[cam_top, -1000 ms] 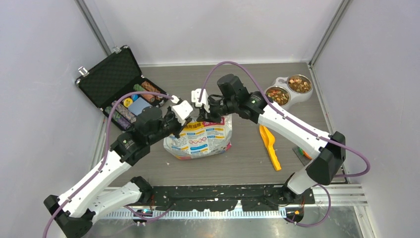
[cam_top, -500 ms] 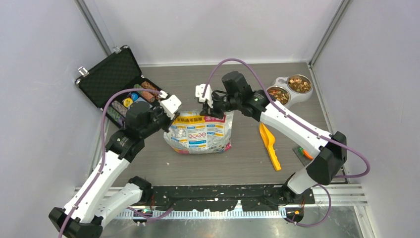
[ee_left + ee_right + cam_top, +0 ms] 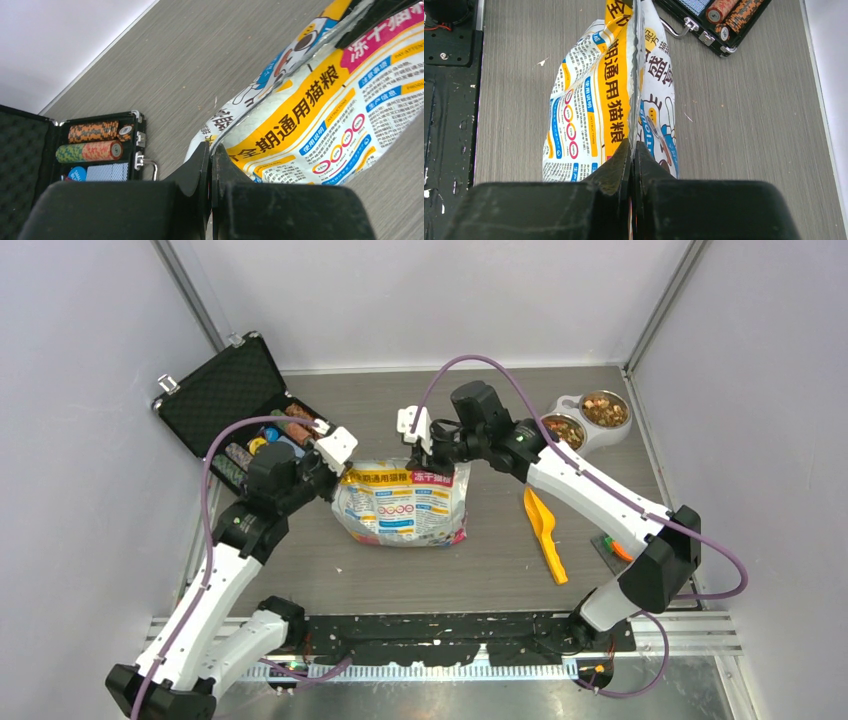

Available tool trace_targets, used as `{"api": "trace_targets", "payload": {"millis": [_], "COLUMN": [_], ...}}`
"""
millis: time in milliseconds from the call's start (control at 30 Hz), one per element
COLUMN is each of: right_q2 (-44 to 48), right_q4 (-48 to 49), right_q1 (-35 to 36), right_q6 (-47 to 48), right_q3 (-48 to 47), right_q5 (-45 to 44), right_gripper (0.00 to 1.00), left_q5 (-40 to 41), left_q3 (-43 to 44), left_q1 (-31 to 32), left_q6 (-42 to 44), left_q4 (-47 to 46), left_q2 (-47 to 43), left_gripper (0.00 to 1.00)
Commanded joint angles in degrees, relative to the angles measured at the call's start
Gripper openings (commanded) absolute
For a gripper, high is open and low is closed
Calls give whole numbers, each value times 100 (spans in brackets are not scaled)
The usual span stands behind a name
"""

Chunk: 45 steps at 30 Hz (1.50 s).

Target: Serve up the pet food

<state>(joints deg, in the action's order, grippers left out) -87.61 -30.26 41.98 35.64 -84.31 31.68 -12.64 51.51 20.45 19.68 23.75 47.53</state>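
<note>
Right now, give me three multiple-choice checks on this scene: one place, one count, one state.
1. Where is the scoop? A) left of the bag B) right of the bag C) in a bowl
2. How many bowls hold kibble? A) none B) one C) two
3. The right gripper is: A) open B) shut on the bag C) shut on the scoop
Answers: 1 B, it lies flat beside the bag; 2 C, both are filled; 3 B, it pinches the bag's top edge.
</note>
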Motion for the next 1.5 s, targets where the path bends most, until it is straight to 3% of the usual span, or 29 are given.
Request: {"api": "trace_targets", "payload": {"millis": [0,400,467,533,633,700,933,967,1033,1100,1267,1367,1467], "right_q2": [512,573,572,571,561,559,641,665,695,735,751,842,997], "right_q4": [-1424,-1456,-1460,-1467,-1480,-1482,-1499,-1487,-1424,-1305,-1129,-1053,-959], "right_q1": [-668,-707,-708,-708,-708,-708,-708,-708,-708,-708,-696,-649,-568], "right_q6": [56,47,49,49,33,17,-39,-46,-89,-193,-491,-604,-657], "right_q3": [-254,-246,-228,-204,-211,-232,-212,-198,-176,-124,-73,-41,14], "right_q5": [-820,-745,-739,-772,-757,-712,-676,-657,-598,-556,-450,-240,160], "right_gripper": [5,5,5,5,5,5,5,5,5,5,5,13,43], "left_q5": [3945,3780,4083,4473,4797,4880,4202,3963,3541,3322,2919,2477,1486], "left_q3": [157,132,143,254,447,492,144,140,184,253,496,480,288], "left_q1": [-800,-873,-882,-878,-905,-913,-918,-916,-917,-913,-919,-915,-914], "left_q6": [361,171,153,70,-84,-199,-487,-513,-655,-955,-2091,-2773,-3117], "left_q4": [521,347,356,442,614,600,94,108,173,195,171,57,-195], "left_q2": [76,-427,-311,-102,145,151,-682,-783,-918,-1002,-1104,-1205,-1337], "left_gripper": [0,0,17,19,16,0,0,12,59,95,99,99,99]}}
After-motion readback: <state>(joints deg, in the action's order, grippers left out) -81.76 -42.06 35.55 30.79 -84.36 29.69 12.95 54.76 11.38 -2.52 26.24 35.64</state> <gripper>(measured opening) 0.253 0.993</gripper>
